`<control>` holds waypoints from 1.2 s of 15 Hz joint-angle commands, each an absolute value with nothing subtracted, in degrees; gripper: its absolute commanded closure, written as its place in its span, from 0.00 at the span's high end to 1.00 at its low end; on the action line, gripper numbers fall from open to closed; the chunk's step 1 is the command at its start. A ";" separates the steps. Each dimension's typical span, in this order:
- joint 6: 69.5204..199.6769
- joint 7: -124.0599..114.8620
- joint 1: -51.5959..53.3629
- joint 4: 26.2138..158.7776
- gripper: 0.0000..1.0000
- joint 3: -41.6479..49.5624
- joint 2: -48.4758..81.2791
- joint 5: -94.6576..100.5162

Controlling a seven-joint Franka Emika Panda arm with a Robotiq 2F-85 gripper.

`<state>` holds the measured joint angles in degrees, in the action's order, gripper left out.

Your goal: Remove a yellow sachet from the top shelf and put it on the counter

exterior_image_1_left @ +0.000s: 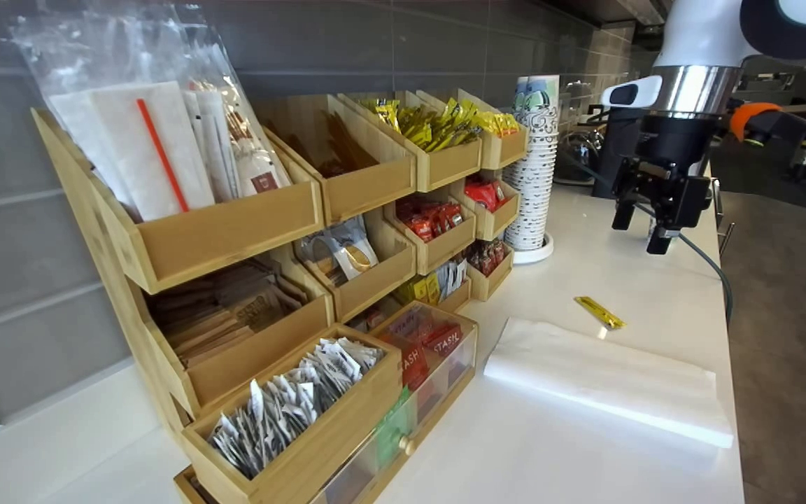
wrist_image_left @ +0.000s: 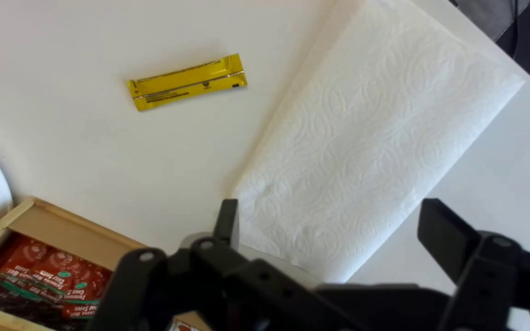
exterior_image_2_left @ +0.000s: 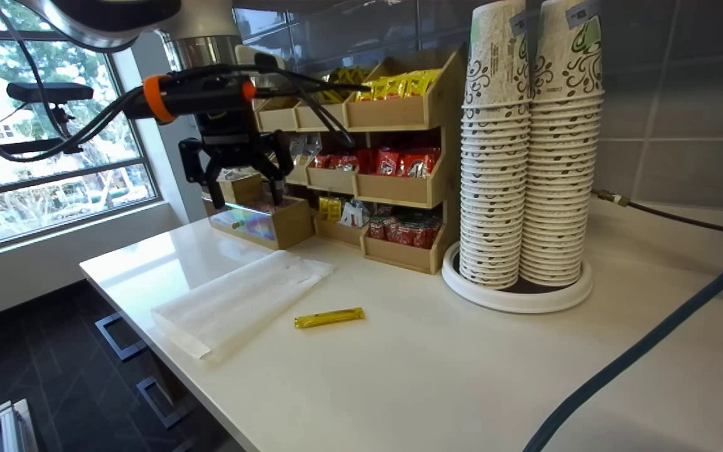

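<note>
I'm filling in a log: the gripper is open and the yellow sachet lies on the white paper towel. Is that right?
Not quite: the yellow sachet lies on the counter, beside the white paper towel; the wrist view shows a gap between them. The gripper is open, as you say.

In an exterior view, the word STASH stands in pale capitals on flat red packets point(exterior_image_1_left: 443, 341) inside a clear-fronted light-wood box point(exterior_image_1_left: 450, 393). In the wrist view, dark red sauce packets point(wrist_image_left: 46, 269) in a pale wooden bin point(wrist_image_left: 76, 230) carry upside-down lettering that reads Sriracha Hot Chili Sauce. The slim, bright yellow stick-shaped sachet point(wrist_image_left: 187, 82) bears small dark print too fine to read. Lettering on the brown paper packets point(exterior_image_1_left: 256, 315) and on the stacked, patterned white paper cups point(exterior_image_2_left: 493, 81) cannot be made out.
</note>
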<state>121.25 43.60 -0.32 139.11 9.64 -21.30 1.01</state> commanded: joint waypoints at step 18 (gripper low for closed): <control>114.18 40.02 -1.20 130.98 1.00 9.04 -23.16 7.76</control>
